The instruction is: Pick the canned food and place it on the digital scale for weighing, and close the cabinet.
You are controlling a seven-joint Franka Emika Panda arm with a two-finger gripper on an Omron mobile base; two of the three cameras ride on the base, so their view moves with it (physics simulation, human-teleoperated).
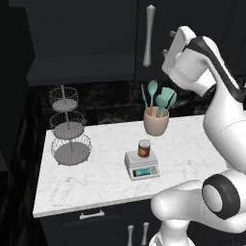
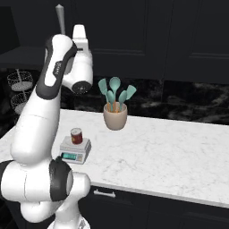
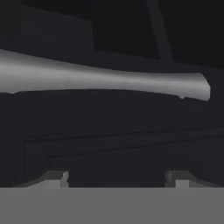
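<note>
The canned food (image 1: pixel 144 148) (image 2: pixel 76 135), a dark-red tin with a grey top, stands upright on the digital scale (image 1: pixel 141 166) (image 2: pixel 75 150), a pale-grey scale with a teal display at its front. High above the counter, my gripper (image 1: pixel 168 42) (image 3: pixel 116 177) is at the black cabinet (image 1: pixel 120 29) (image 3: pixel 122 131), just right of its long silver handle (image 1: pixel 149 36) (image 2: pixel 59 18) (image 3: pixel 109 81). In the hand view the handle runs across the picture close ahead. The fingertips (image 3: pixel 57 178) stand apart with nothing between them. I cannot tell whether the door is fully shut.
A beige pot of teal utensils (image 1: pixel 156 115) (image 2: pixel 115 109) stands behind the scale. A three-tier wire basket stand (image 1: pixel 67 127) (image 2: pixel 20 89) is at the counter's left. The white marble counter (image 1: pixel 192 144) (image 2: pixel 170 147) has free room to the right. Dark lower drawers (image 1: pixel 91 216) sit below.
</note>
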